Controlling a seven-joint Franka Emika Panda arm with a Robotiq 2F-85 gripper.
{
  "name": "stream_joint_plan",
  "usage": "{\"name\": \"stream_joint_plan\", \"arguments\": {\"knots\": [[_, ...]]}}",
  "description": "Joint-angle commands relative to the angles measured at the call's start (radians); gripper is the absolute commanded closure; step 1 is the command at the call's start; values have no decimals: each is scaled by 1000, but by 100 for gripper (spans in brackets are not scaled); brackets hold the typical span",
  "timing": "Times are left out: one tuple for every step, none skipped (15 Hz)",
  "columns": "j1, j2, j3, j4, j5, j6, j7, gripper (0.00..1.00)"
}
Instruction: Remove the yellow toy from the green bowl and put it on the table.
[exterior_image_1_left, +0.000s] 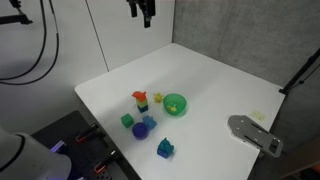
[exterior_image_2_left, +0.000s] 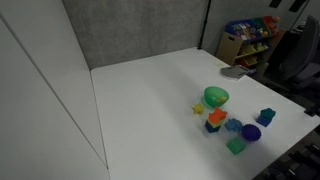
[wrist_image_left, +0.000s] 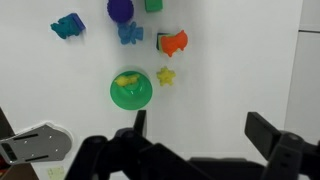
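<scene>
The green bowl (wrist_image_left: 130, 89) sits on the white table (wrist_image_left: 235, 70), and the pale-yellow toy (wrist_image_left: 127, 80) lies inside it. The bowl also shows in both exterior views (exterior_image_1_left: 175, 104) (exterior_image_2_left: 216, 96). My gripper (wrist_image_left: 200, 130) is open and empty. It hangs high above the table's far side in an exterior view (exterior_image_1_left: 146, 12), well away from the bowl. In the wrist view the bowl lies up and left of the fingers.
A small yellow star-shaped toy lies beside the bowl. Near it are a red-topped stacked toy (wrist_image_left: 174, 42), a green cube (exterior_image_1_left: 127, 121), a purple ball (wrist_image_left: 120, 9) and blue toys (wrist_image_left: 68, 25). A grey flat object (exterior_image_1_left: 255, 134) lies at the table's edge.
</scene>
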Motion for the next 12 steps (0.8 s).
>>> {"name": "stream_joint_plan", "arguments": {"knots": [[8,112,0,95,21,17,30,0],[10,135,0,106,22,30,31,0],[11,159,-1,112,25,50,31,0],[13,180,-2,116,30,73,29,0],[14,201,-3,115,35,104,25,0],[14,221,-3,110,39,138,24,0],[15,243,-2,103,33,173,31,0],[15,263,-2,94,32,203,31,0],[16,285,-2,87,32,236,31,0],[15,306,-3,80,35,263,32,0],[15,328,-5,73,30,294,36,0],[14,349,-6,67,32,320,36,0]]}}
